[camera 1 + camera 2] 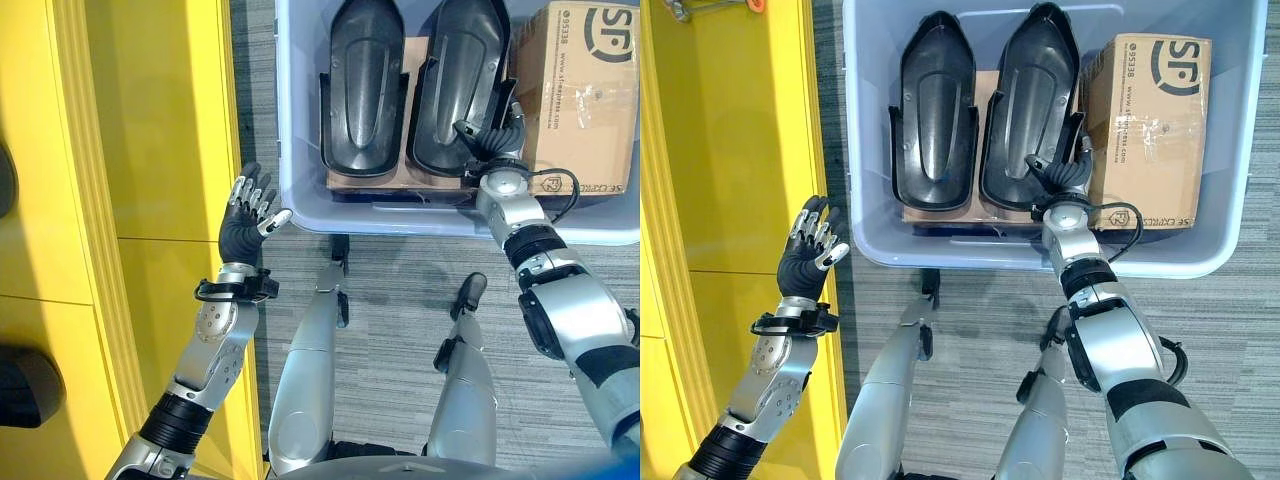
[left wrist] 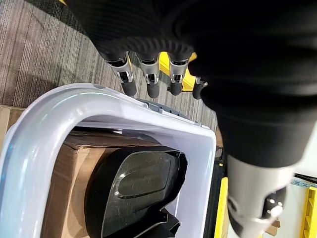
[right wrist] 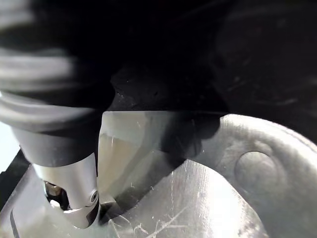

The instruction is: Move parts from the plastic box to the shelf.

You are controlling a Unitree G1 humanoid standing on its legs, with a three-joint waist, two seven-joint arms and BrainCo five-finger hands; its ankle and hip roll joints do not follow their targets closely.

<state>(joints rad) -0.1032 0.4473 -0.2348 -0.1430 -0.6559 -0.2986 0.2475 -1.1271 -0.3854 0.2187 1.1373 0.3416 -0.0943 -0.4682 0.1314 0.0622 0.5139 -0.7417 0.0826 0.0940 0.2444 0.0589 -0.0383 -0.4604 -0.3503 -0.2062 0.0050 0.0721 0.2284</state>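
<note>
Left hand (image 1: 247, 215) raised, fingers loosely spread – right hand (image 1: 1060, 180) at right black part (image 1: 1032, 105), plastic box (image 1: 1230, 240).

Two parts (image 1: 985, 110) lie in the plastic box (image 1: 870, 245) (cardboard box (image 1: 1150, 130) right).

Workshop or warehouse, yellow shelf (image 1: 150, 120), plastic box (image 1: 300, 205), grey carpet (image 1: 400, 290)

Bright even overhead light, soft glare on the glossy black parts (image 1: 935, 110), right wrist view was dim, shadowed, blurred at close range.
</note>
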